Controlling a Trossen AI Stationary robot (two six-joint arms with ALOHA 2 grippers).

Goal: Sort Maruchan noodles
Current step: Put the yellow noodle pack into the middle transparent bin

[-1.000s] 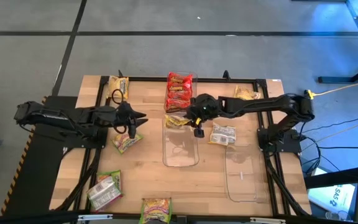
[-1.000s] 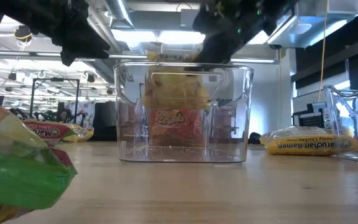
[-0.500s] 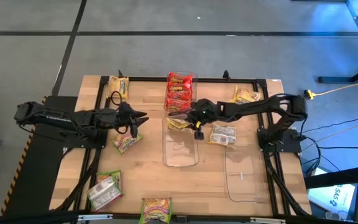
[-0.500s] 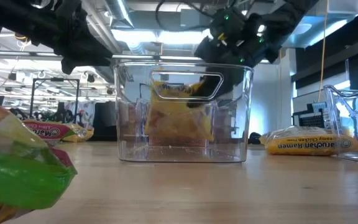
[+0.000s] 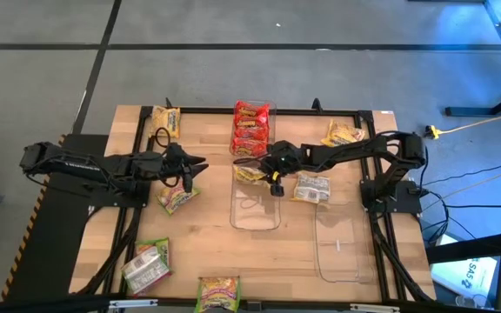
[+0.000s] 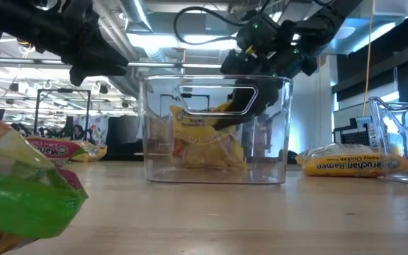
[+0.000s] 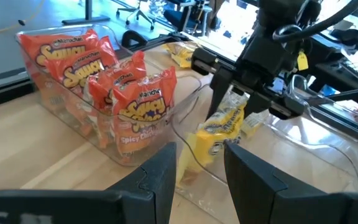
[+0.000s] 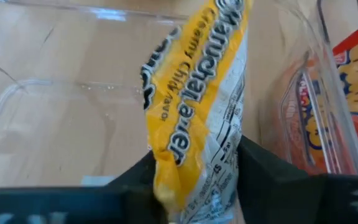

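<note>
My right gripper [image 5: 270, 174] reaches into the far end of the middle clear bin [image 5: 252, 217] and is opening around a yellow noodle packet [image 5: 249, 171], which also shows in the low view [image 6: 204, 138]. Beyond it, another clear bin holds several red packets [image 5: 250, 126]. My left gripper [image 5: 194, 165] hovers open over the table's left part, with nothing between its fingers [image 7: 160, 174]. More packets lie loose on the table: yellow ones [image 5: 165, 122] [image 5: 344, 132], a pale one [image 5: 311, 187] and green-pink ones [image 5: 177, 198] [image 5: 146, 265]. My right gripper has the yellow packet between its two opening fingers near one short end [image 8: 197, 155]. The fingers slant down from the table's right side into the bin. The packet stands tilted inside the bin, with its lower end [image 6: 207, 159] on the bin's floor.
A third clear bin [image 5: 337, 248] stands at the right, beside the pale packet. Another green-pink packet [image 5: 218, 291] lies at the near edge. Dark frame rails [image 5: 137, 217] run along the table's sides. Bare wood lies between the bins and the near edge.
My right gripper has gone down into the middle bin with the yellow packet. The packet hung above the bin's rim before; now it stands inside with its lower end on the floor.
</note>
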